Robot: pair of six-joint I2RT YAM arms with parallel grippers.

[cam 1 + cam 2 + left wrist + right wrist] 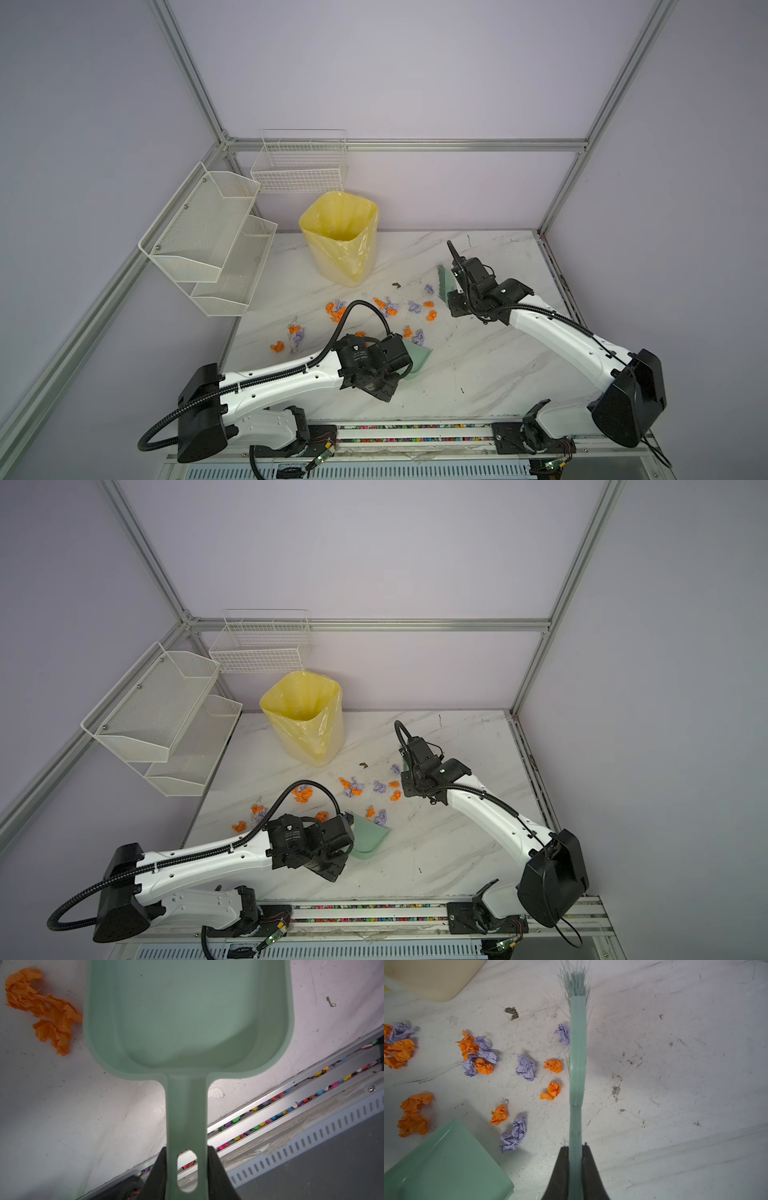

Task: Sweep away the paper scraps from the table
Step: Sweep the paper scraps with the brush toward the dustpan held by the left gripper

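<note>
Pretty soft, even, cool-ish light overall. Just faint, fuzzy-edged shadows on the tabletop [478, 374]. Top views look sharp; wrist views go a bit soft close to the lens.

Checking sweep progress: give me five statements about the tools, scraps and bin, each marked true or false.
1. The left gripper is shut on the dustpan handle. True.
2. The dustpan holds paper scraps. False: its visible tray is empty; the scraps lie on the table.
3. The right gripper grips the brush. True.
4. The bin lies tipped over. False: it stands upright.
5. Every scrap is orange. False: some are lilac.
</note>
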